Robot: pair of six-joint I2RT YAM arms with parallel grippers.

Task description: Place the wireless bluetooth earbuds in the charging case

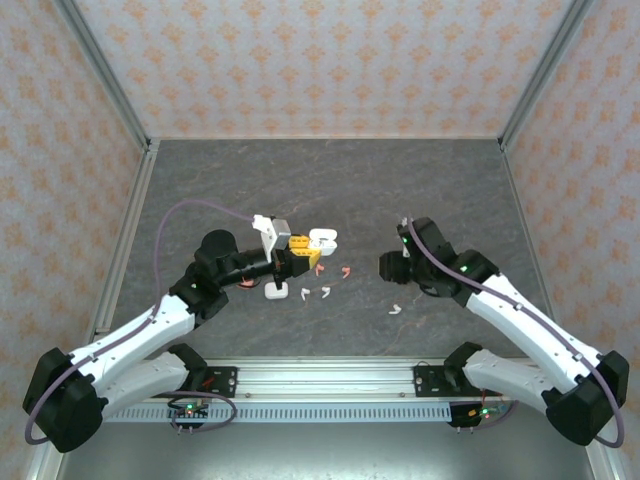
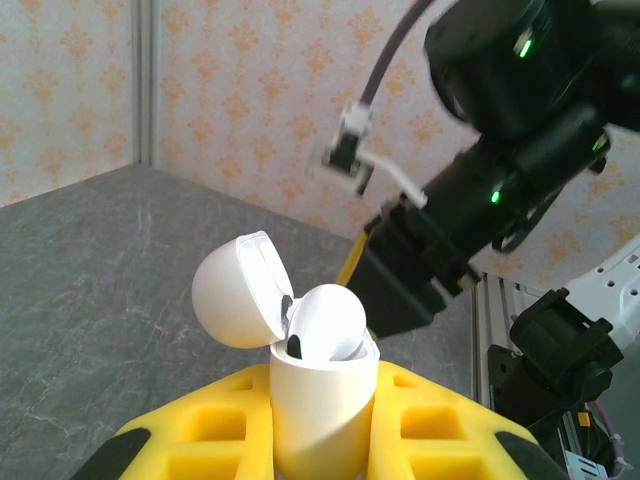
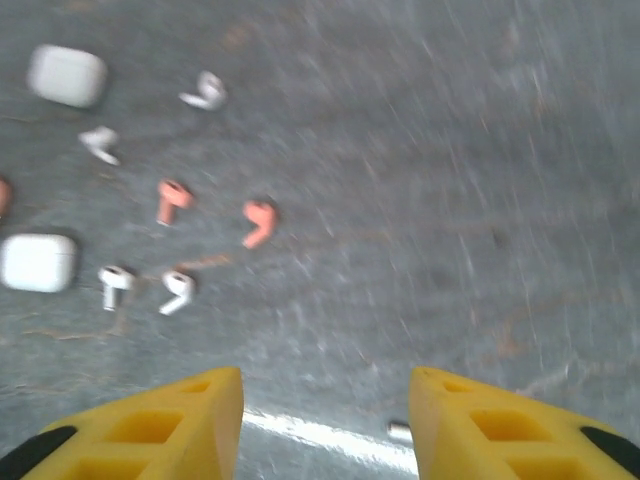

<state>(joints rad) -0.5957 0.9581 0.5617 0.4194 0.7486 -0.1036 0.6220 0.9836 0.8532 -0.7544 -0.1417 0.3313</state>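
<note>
Pinches open charging case (image 2: 322, 395) upright in closed left claw (image 2: 322, 440) with a white earbud (image 2: 325, 318) perched high inside, holds parted, empty right claw (image 3: 327, 390) short of loose earbuds (image 3: 178, 290), risks popping perched bud out with clumsy push.

**Enclosed robot test cell, laboratory type**

Three upright wall panels covered in peach damask-patterned paper (image 1: 300, 60) close off a grey stone-patterned flat surface (image 1: 330, 180); bare aluminium corner posts (image 1: 105, 70) join the panels. A slotted aluminium rail (image 1: 330, 378) runs along the near edge and carries two white-and-black jointed robot arms, left (image 1: 130, 335) and right (image 1: 520, 320), bolted side by side. A purple cable (image 1: 205, 204) loops from the left arm, and green indicator lights (image 1: 405, 240) glow on the right arm. The left wrist view shows the same papered wall.
</note>
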